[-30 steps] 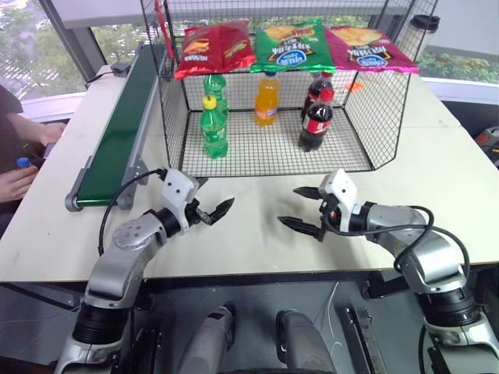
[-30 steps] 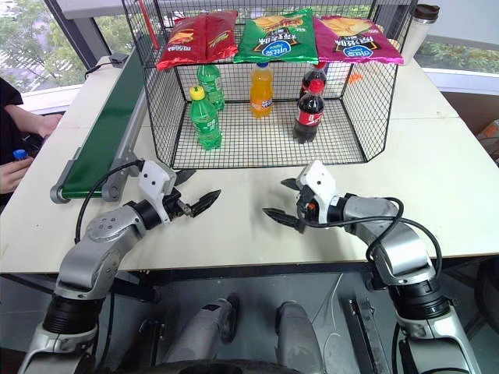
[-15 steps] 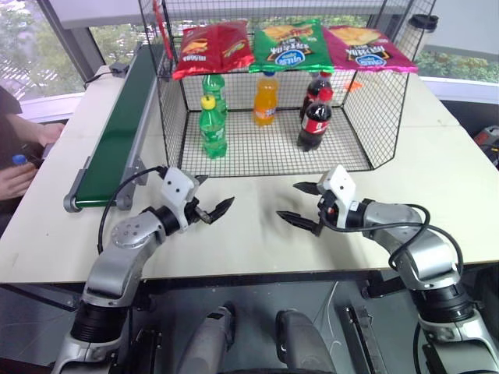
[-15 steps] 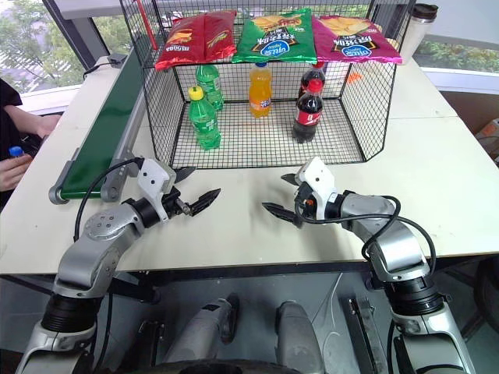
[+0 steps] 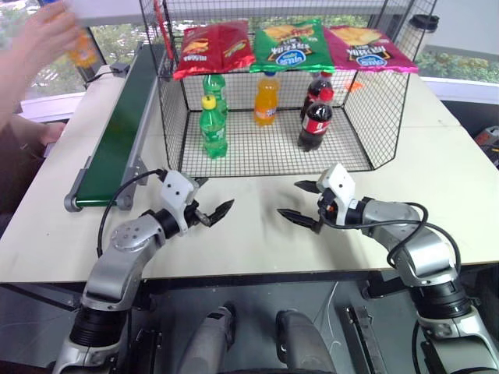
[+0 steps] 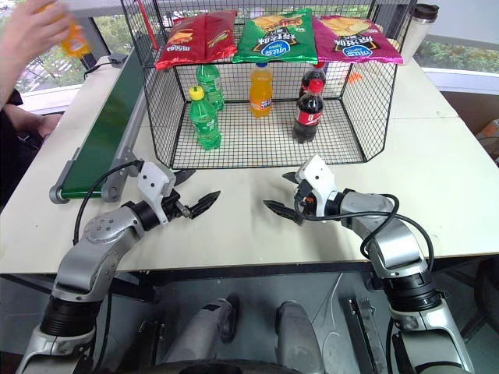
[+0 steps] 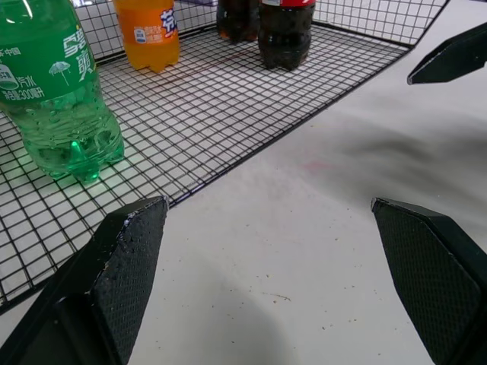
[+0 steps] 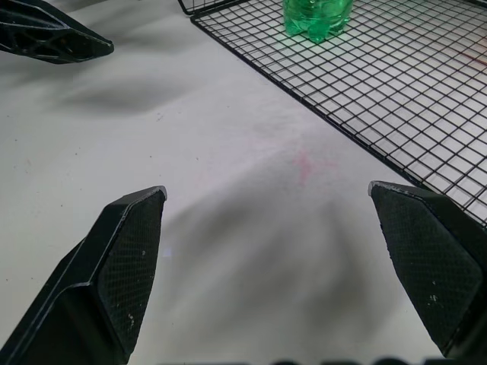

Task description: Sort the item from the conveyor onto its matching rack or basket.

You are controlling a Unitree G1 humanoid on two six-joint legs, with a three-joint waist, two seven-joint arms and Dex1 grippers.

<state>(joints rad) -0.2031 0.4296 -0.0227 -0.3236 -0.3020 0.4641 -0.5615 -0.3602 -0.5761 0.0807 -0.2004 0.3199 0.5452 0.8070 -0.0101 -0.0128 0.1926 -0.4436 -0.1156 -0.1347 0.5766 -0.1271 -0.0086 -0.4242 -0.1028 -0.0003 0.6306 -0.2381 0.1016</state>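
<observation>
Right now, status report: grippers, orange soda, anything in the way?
Left gripper and right gripper open, empty. Orange soda bottle in a person's hand above the conveyor. Nothing blocking.

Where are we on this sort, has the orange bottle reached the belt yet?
Not yet. One orange bottle already stands in the wire cage between the green and cola bottles. A person's hand holds another orange bottle above the conveyor. Both tools, left and right, are open, hovering over the table. Pick and placement remain.
</observation>
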